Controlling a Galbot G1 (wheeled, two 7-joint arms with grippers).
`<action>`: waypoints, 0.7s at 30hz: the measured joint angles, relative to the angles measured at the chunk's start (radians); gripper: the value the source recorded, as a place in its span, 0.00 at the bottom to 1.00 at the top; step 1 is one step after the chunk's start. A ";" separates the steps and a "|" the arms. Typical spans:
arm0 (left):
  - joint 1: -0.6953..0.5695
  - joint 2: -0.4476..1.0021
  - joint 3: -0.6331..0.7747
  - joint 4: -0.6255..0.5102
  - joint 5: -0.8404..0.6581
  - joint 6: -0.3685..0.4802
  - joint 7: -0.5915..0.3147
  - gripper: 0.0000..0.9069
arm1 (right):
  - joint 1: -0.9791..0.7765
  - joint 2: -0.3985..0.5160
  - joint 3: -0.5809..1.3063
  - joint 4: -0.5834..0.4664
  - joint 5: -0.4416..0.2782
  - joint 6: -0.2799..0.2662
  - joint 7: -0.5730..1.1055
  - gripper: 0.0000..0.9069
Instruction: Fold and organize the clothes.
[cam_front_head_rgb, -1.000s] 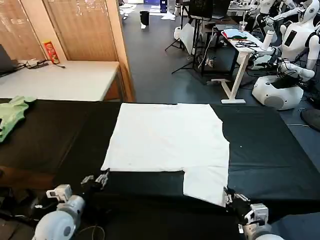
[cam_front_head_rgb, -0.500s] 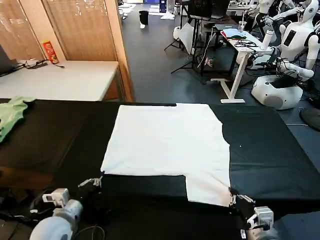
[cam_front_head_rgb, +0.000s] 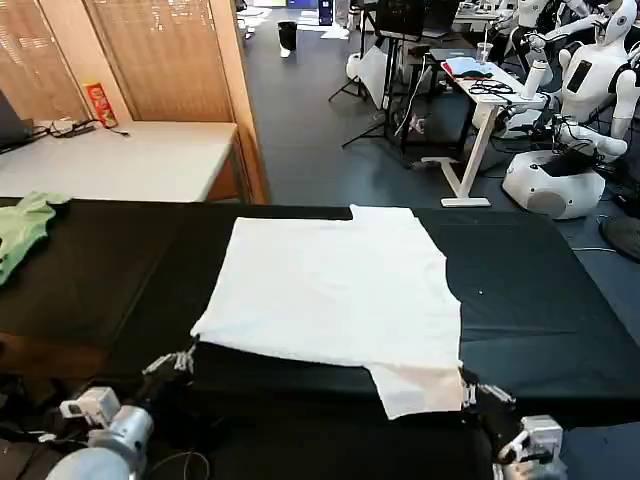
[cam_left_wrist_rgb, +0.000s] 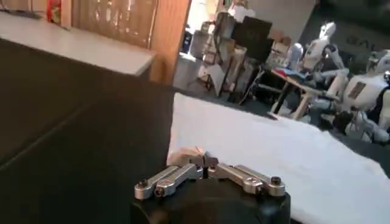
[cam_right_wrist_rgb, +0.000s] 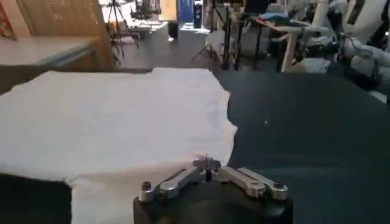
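White T-shirt lies spread on the black table. Both arms reach low from the near edge: the left gripper pinches its near-left corner, the right gripper its near-right corner.

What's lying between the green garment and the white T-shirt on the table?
Nothing: in the head view, only bare black table separates the green garment from the white T-shirt.
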 joint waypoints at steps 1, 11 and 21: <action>-0.018 -0.004 0.006 0.010 0.010 -0.002 0.000 0.00 | 0.027 0.000 -0.010 -0.021 -0.002 0.005 0.000 0.02; -0.156 0.010 0.060 0.120 0.084 -0.012 0.004 0.00 | 0.227 0.003 -0.111 -0.231 -0.046 0.042 -0.010 0.02; -0.304 0.013 0.123 0.252 0.157 -0.014 0.018 0.00 | 0.359 0.025 -0.144 -0.387 -0.056 0.070 -0.053 0.02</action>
